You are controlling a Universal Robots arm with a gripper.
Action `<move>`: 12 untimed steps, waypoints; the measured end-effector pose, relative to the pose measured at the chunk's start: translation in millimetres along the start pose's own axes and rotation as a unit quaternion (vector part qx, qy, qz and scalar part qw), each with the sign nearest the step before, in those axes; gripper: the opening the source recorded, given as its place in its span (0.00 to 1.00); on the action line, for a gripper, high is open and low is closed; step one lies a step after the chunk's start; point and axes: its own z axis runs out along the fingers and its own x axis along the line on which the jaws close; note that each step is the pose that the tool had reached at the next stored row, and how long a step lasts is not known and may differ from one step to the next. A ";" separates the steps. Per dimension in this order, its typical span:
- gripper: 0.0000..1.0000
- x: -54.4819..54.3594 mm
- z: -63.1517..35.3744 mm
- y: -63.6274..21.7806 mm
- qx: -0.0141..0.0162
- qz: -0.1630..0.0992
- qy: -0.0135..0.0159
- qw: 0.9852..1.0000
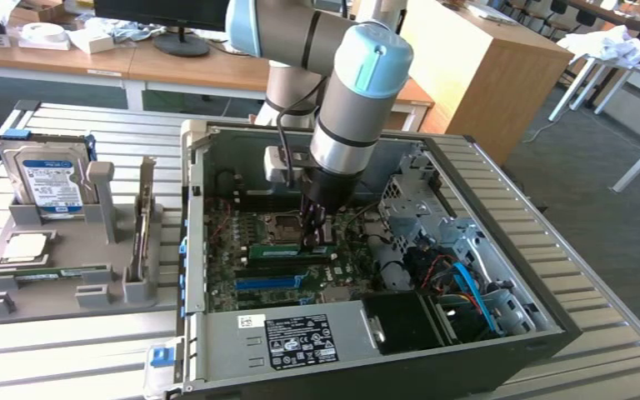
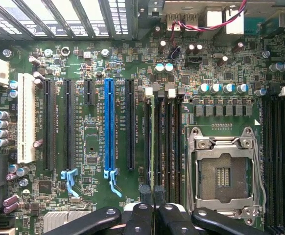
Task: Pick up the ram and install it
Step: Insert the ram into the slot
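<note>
The claw is pinched narrow on the top edge of the ram, which stands on edge at a memory slot, at 6 o'clock of the empty processor socket in the exterior view. The pick-up looks done and the stick is at its slot. Whether it is fully seated and latched cannot be told.

Board: green printed-circuit motherboard, spread across the frame.
Blue slot: long blue plastic expansion slot, just off the frame's centre, between long black plastic expansion slots.
White slot: long white plastic slot, near the frame's edge.
Socket: square silver metal processor socket, contact field bare.
Memory slots: narrow black memory slots, between blue slot and socket.
Gripper: black two-finger gripper, at the frame's edge, fingers closed together over the memory slots' end.
</note>
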 end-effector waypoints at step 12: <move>0.12 -0.2 0.0 0.0 0.000 0.000 0.000 1.000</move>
